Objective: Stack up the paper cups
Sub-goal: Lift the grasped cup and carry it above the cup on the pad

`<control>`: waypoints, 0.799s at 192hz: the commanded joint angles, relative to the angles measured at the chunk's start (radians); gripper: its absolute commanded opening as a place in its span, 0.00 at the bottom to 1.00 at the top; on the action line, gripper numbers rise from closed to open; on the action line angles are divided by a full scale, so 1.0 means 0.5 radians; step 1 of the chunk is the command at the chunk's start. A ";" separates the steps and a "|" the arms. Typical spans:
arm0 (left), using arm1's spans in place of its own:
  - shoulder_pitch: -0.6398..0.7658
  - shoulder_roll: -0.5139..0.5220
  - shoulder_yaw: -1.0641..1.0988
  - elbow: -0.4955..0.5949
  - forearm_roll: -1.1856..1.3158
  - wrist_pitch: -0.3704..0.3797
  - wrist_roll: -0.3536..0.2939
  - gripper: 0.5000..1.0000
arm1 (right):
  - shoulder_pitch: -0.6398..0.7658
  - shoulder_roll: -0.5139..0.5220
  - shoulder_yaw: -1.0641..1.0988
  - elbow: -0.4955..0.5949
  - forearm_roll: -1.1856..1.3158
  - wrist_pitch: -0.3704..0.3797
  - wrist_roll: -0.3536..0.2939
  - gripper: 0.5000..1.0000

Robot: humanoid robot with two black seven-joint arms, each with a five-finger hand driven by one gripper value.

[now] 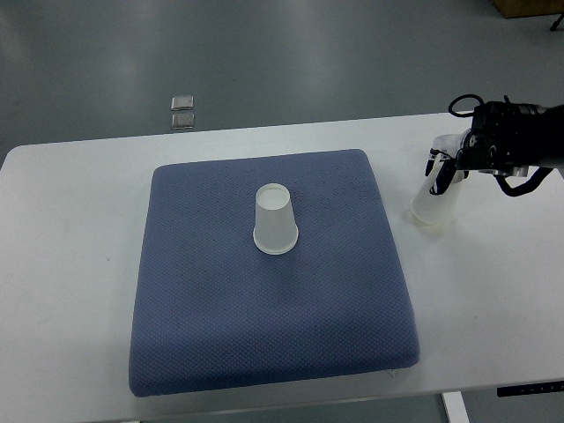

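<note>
Setup: a white desk (70, 264) carried a big blue padded mat (264, 352), which took up most of the middle of it.

Cup one: a translucent white paper cup (276, 218) sat upside down near the middle of the mat, wide rim on the fabric, narrow base up. It looked upright, no lean that I could spot. Nothing was touching it.

Cup two: a second paper cup (433, 208) was off the mat, just beside its right edge, over the bare desk. It was also upside down but tilted, top end leaning toward my hand, wide rim down at or near the desk surface. Honestly couldn't tell whether the rim was fully resting there or slightly lifted.

My right hand (449, 163): came in from the right edge, dark arm with a loop of black cable on top. My fingers (439, 181) were wrapped around the upper, narrow end of that second cup, so I was holding it, not spread out.

My left hand: out of the shot.

Cups vs each other: well apart, one on the mat centre, one past the mat's right side.

Background: grey floor beyond the desk, with two small silvery square things (182, 113) lying on it, one just behind the other, near the far desk edge.
</note>
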 commanded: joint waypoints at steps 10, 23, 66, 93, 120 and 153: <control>0.000 0.000 0.000 0.000 0.000 0.000 0.000 1.00 | 0.336 0.005 -0.059 0.117 -0.013 0.148 0.004 0.24; 0.000 0.000 0.000 0.000 0.000 0.000 0.000 1.00 | 0.498 0.002 -0.060 0.166 -0.071 0.246 0.004 0.24; 0.000 0.000 0.000 0.000 0.000 0.000 0.000 1.00 | 1.042 0.002 -0.044 0.237 -0.188 0.630 0.007 0.26; 0.000 0.000 0.000 -0.006 0.000 0.000 0.000 1.00 | 1.293 0.008 -0.020 0.249 -0.191 0.820 0.010 0.27; 0.000 0.000 0.003 -0.015 0.000 0.000 0.000 1.00 | 1.385 0.029 0.039 0.267 -0.191 0.888 0.013 0.27; 0.000 0.000 0.003 -0.012 0.000 0.000 0.000 1.00 | 1.388 0.094 0.336 0.304 -0.185 0.881 0.010 0.27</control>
